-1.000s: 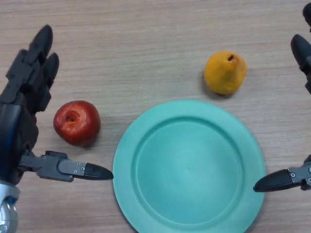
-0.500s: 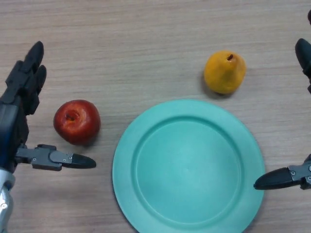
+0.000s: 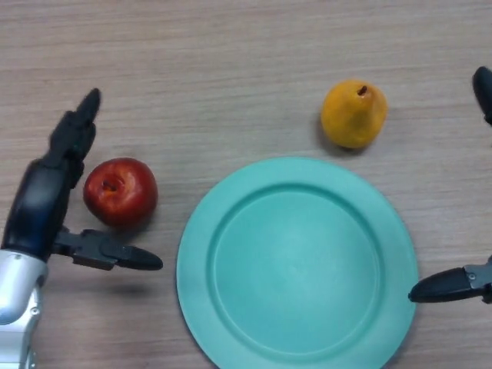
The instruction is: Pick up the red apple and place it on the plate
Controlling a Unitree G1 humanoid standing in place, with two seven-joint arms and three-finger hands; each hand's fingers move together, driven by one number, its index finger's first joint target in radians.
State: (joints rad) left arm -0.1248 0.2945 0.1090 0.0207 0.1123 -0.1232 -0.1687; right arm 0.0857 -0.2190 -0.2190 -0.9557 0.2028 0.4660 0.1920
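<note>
We see the red apple [image 3: 120, 191] on the surface [image 3: 231, 69], left of the plate [image 3: 296, 265], between our left hand's [image 3: 46, 204] wide-spread fingers [image 3: 77, 127]; the right hand [image 3: 453, 284] sits open at the edge.

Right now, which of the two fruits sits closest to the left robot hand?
The red apple, lying between the open left robot hand's fingers and thumb. The yellow pear lies far off, beyond the green plate.

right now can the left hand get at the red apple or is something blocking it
Probably yes. The left hand is open right beside the red apple, fingers reaching past its far side and thumb below it. Nothing lies between them; the plate sits apart on the other side.
</note>
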